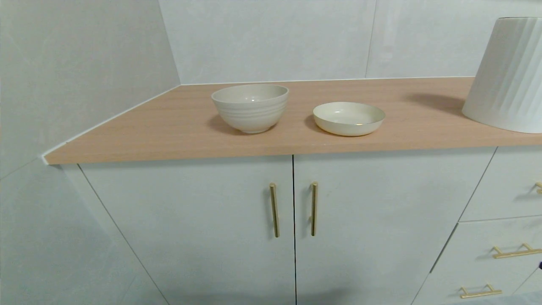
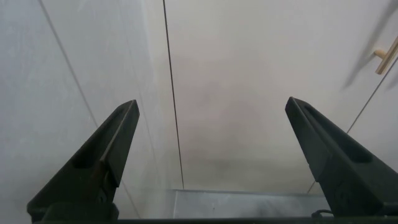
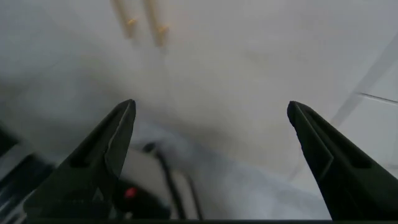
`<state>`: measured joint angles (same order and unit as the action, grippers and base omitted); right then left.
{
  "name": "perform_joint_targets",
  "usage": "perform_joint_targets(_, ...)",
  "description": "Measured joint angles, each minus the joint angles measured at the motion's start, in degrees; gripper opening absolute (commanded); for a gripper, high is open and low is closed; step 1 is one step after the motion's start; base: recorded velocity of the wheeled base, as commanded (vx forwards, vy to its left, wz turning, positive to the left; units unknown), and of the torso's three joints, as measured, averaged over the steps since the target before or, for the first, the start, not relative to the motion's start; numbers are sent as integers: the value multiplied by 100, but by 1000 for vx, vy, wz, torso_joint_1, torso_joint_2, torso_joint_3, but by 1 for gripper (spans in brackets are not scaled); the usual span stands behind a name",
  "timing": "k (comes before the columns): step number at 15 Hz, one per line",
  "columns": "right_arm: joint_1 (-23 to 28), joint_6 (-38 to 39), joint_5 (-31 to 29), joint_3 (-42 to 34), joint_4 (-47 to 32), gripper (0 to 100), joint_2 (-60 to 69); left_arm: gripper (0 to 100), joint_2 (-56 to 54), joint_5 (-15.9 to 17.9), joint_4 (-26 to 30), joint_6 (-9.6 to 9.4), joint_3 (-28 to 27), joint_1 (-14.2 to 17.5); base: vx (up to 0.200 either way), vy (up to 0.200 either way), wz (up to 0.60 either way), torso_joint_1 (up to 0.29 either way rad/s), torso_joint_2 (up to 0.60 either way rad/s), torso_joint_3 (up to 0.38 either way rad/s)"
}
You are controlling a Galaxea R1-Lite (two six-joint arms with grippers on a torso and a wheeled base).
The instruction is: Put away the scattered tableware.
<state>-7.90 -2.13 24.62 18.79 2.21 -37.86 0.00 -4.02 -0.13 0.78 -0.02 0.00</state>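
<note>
A deep cream bowl with ribbed sides stands on the wooden countertop. To its right lies a shallow cream dish, a short gap apart from the bowl. My left gripper is open, low down and facing the white cabinet front. My right gripper is open too, held low before the cabinet doors, whose two gold handles show beyond it. Nothing is between either pair of fingers.
Under the countertop are two shut white doors with upright gold handles. Drawers with gold pulls sit at the lower right. A tall white ribbed container stands on the counter's right end. Tiled walls close off the back and left.
</note>
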Motion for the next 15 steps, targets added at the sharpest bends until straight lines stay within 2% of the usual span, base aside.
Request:
perform_joint_targets(5,-1250,221,140,874,797,100,-2404,100,0,1,-2,0,0,0,0,0,0,0,0,0)
perform_joint_targets(9,-2327,1005,151,1994,1325,100,-4028,100,0,0,-2,-2,2,0,0,0,0,0,0,0)
perform_joint_targets(11,-2587,1269,149,2344,1698,100,-4667,100,0,1,-2,-2,2,0,0,0,0,0,0,0)
perform_joint_targets(15,-2760,1329,-32,2622,2338,100,-5595,100,0,1,-2,0,2,0,0,0,0,0,0,0)
